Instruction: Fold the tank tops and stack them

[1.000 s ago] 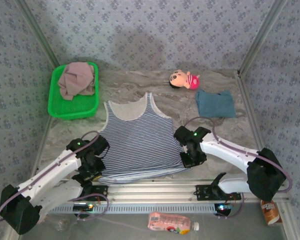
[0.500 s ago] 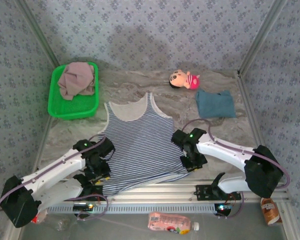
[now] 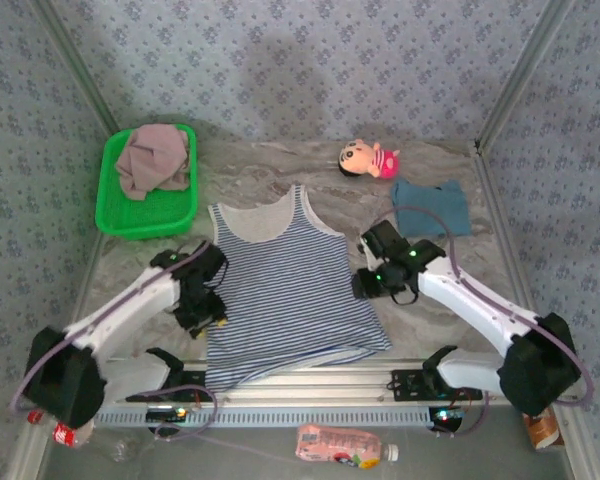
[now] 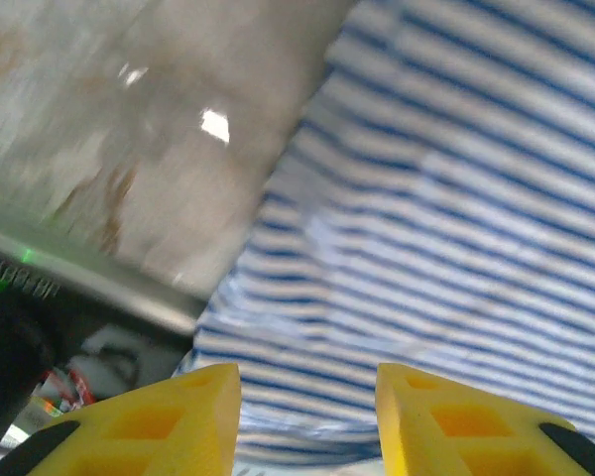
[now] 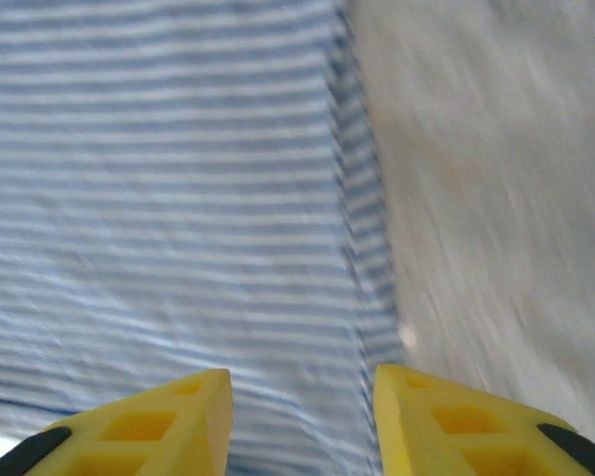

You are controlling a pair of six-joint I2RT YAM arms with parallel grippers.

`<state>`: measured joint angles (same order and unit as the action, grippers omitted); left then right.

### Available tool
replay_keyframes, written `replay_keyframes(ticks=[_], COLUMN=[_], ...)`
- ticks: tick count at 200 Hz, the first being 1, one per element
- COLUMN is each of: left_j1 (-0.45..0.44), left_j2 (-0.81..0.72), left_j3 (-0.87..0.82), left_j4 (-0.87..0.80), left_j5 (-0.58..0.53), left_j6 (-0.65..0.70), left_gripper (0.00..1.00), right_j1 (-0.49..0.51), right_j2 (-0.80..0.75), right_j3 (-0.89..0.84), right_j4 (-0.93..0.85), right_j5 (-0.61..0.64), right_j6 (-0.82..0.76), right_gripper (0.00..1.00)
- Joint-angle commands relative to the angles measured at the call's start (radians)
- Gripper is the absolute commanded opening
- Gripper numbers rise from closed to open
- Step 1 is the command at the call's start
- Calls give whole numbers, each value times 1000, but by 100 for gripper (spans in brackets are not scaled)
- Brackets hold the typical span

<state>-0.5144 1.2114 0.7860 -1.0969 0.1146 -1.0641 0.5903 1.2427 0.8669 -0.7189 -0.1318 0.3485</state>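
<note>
— Left gripper (image 4: 305, 387) hangs open over the left edge of the striped tank top (image 3: 285, 290), with nothing between its fingers. How does the cloth lie?
— Flat in the middle of the table (image 3: 130, 262), straps far, hem near, unfolded. At its right edge the right gripper (image 5: 299, 387) is likewise spread and empty.
— So which step is this?
— Spreading looks done and folding not begun, I'd judge. Next, each gripper would need to drop onto its side edge, pinch the cloth there, and carry it across without dragging the rest askew.
— And the containers?
— One green basket (image 3: 145, 230) at the far left, holding the mauve-pink tank top (image 3: 155, 160) in a crumpled heap. The teal-blue tank top (image 3: 430, 207) lies on the table at the far right, apparently folded, just near of a plush doll (image 3: 368, 158).
</note>
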Motion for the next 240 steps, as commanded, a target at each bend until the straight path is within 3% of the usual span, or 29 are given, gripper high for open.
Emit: replay_keyframes(ticks=[1,35,91,144,205,240], left_j1=[57,114,191,222,223,198], left_j2=[129,322,572,824,1067,1179], left_j3=[79,139,271,557,934,1147], left_j4=[175,260,274,176,15,-27], left_j5=[-47,-56,-79,-111,-198,-196], left_j6=[130,216,387,547,720,827], left_gripper=[41,41,40,39,39,40], right_j1=[-7,-46,-106,-100,21,151], right_j2=[129,366,603,557,446,454], right_j3=[27,102,175,94,-41,-28], right_j4=[388,539,550,475,439,453], right_j5=[-121,-187,-210,-184,-161,-202], right_j6=[-132,-170,-210,-161,53,121], right_gripper=[47,50,48,47,48,48])
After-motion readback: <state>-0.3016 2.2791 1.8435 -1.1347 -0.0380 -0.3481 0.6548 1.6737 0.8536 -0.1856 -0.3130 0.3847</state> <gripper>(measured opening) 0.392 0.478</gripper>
